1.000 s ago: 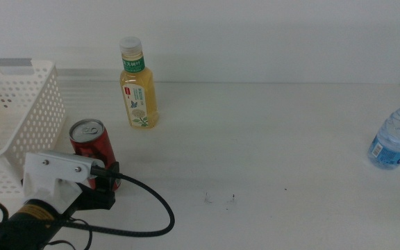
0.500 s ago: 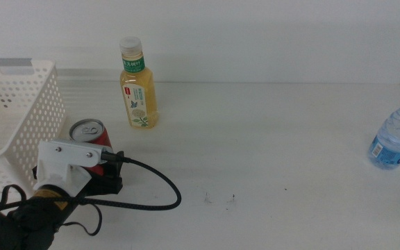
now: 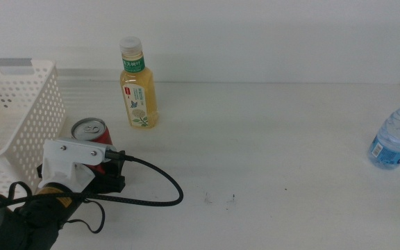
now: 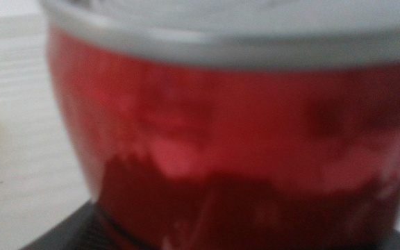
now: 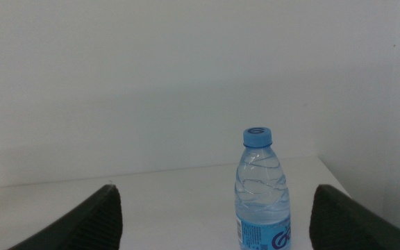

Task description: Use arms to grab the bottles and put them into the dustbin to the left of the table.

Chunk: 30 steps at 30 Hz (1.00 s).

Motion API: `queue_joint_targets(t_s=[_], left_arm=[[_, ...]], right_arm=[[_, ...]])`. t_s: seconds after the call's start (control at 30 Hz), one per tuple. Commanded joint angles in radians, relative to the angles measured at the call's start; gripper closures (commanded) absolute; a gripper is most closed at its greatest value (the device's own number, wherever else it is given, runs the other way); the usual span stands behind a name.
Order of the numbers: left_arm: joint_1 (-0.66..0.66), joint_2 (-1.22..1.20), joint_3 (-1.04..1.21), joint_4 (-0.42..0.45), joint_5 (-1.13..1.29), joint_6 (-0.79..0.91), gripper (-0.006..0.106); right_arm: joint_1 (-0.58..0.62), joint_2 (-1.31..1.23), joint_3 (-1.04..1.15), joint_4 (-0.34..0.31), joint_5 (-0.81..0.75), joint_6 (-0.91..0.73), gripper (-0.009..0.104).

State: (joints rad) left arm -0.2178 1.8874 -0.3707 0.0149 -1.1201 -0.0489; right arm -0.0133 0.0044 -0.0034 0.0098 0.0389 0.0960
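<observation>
Left gripper (image 3: 110, 170) at our red can (image 3: 90, 137), grip we cannot tell, silver top, glossy red wall, upright beside dustbin (image 3: 19, 118), right gripper (image 5: 217, 219) spread.

On the surface (image 3: 269, 139), the can (image 3: 89, 134) stands just beside the dustbin (image 3: 19, 118) at the left edge, the tea bottle (image 3: 138, 85) behind it, the water bottle (image 3: 396, 136) at the right edge.
</observation>
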Motion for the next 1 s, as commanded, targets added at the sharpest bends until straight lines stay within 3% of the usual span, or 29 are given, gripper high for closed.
queue_joint_targets(t_s=[0.0, 0.27, 0.5, 0.7, 0.97], left_arm=[[-0.002, 0.002, -0.004, 0.015, -0.012, 0.000, 0.024], [-0.002, -0.024, -0.004, 0.044, 0.023, -0.012, 0.063], [-0.002, -0.191, -0.009, 0.067, 0.201, -0.020, 0.063], [-0.002, -0.357, -0.127, 0.132, 0.647, -0.034, 0.063], [-0.002, -0.469, -0.272, 0.153, 0.929, -0.091, 0.063]], right_arm=[[-0.008, -0.004, 0.003, -0.002, -0.012, -0.004, 0.014], [-0.008, -0.004, 0.003, -0.002, -0.012, -0.004, 0.014], [-0.008, -0.004, 0.003, -0.002, -0.012, -0.004, 0.014], [-0.008, -0.004, 0.003, -0.002, -0.012, -0.004, 0.014], [-0.008, -0.004, 0.003, -0.002, -0.012, -0.004, 0.014]])
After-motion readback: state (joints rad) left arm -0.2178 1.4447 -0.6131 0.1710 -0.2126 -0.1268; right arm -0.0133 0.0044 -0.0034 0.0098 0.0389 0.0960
